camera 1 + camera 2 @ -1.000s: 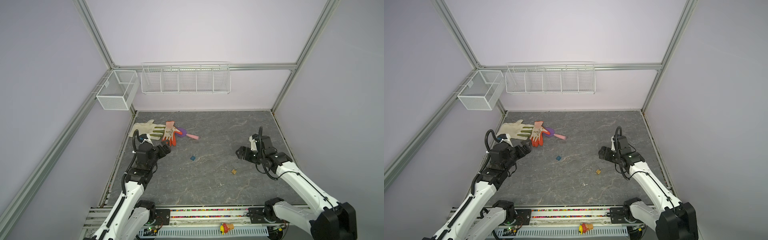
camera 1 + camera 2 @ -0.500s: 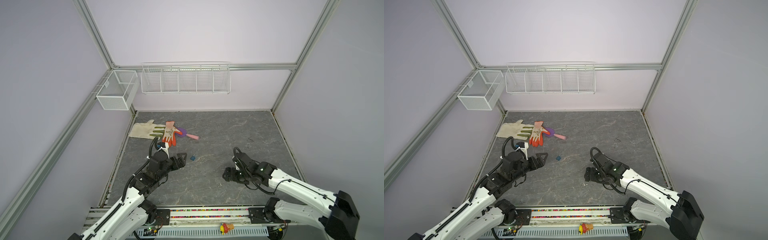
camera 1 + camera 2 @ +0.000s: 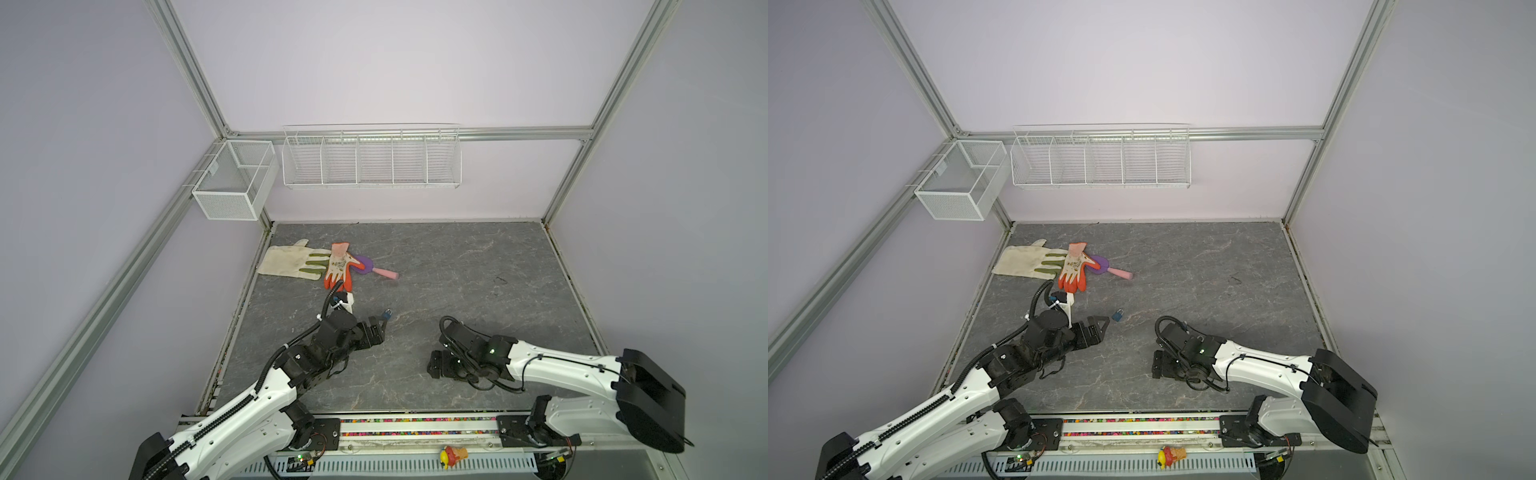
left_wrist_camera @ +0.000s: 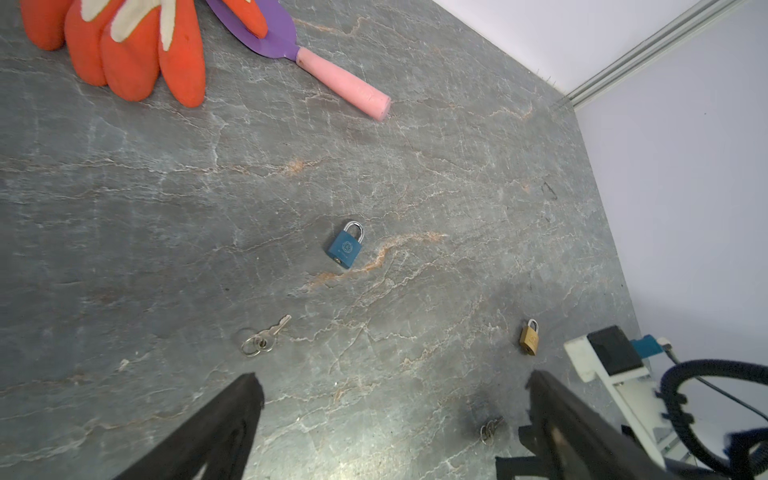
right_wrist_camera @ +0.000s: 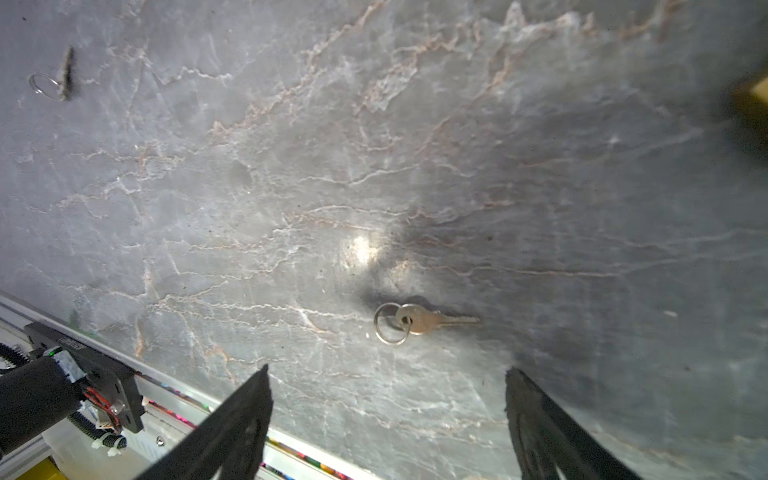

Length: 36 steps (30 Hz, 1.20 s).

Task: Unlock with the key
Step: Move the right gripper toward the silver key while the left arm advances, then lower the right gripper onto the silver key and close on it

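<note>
Approaching the hardware is the step in hand; nothing is grasped yet. The right gripper [image 5: 386, 372] hangs low over the table [image 3: 457, 266], jaws spread wide and empty. The key [image 5: 419, 320], on a split ring, lies flat on the stone just ahead of its fingertips. The left gripper [image 4: 392, 376] is also spread wide and empty. It is aimed toward the blue padlock [image 4: 345, 247], which lies flat near mid-table with its shackle closed.

Judgement: the next move calls for the right jaws to drop around the key and close on its bow. The key is thin and flat on hard stone, so a pinch may skid it or catch only the ring. The left gripper would then need to seize the padlock body, leaving the keyway end exposed.

An other key [image 4: 266, 336] lies near the left gripper, to one side of its line to the blue padlock. A brass padlock [image 4: 530, 338] lies near the right gripper. Which key fits which lock cannot be told.

A cream glove [image 3: 291, 262], orange glove [image 3: 338, 266] and pink-handled trowel [image 3: 374, 268] lie bunched together at the far left. Wire baskets [image 3: 372, 158] hang on the wall. Nothing obstructs either approach.
</note>
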Available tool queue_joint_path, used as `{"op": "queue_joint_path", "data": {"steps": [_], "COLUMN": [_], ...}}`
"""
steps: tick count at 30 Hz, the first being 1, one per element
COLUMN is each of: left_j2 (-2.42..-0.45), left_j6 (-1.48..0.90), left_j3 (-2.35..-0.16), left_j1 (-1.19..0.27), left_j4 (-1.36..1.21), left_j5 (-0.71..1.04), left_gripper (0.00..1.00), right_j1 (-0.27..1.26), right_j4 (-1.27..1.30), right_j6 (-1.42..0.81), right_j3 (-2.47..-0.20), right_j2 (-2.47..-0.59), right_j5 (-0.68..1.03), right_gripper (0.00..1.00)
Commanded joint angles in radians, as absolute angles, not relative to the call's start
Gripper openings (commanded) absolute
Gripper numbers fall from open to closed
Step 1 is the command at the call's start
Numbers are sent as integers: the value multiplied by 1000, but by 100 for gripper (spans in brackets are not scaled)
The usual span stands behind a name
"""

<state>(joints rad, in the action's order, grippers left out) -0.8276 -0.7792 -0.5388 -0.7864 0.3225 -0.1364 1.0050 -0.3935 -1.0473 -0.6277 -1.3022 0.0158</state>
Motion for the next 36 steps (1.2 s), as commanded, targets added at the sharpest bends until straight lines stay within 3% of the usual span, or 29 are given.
{"op": "queue_joint_path", "data": {"steps": [1,13,24,34,36], "left_j2": [-832,-842,-806,-801,-808], "left_j6": [-804,-815,-830,-856,-872], "left_j3": [-536,-549,-561,-570,-561], "left_j1": [-790,-790,-790,-792,-797], "left_j4": [319,328,386,398,378], "left_j5": [-173,-210,-256,-216,-203], "left_gripper": [99,99,99,99,99], "right_j1": [1014,1013,1012,964,957], "right_j4": [-360,-368,-383,-584,-613], "right_j6": [-1081,-1028,-840,-765,-762], "right_j3": [-629,-718,-920,-850,-818], "right_j2": [-1325,-1441,-1638,-1439,-1407], "right_j5": [8,11,79,27,25], "right_gripper": [89,89,89,99,95]}}
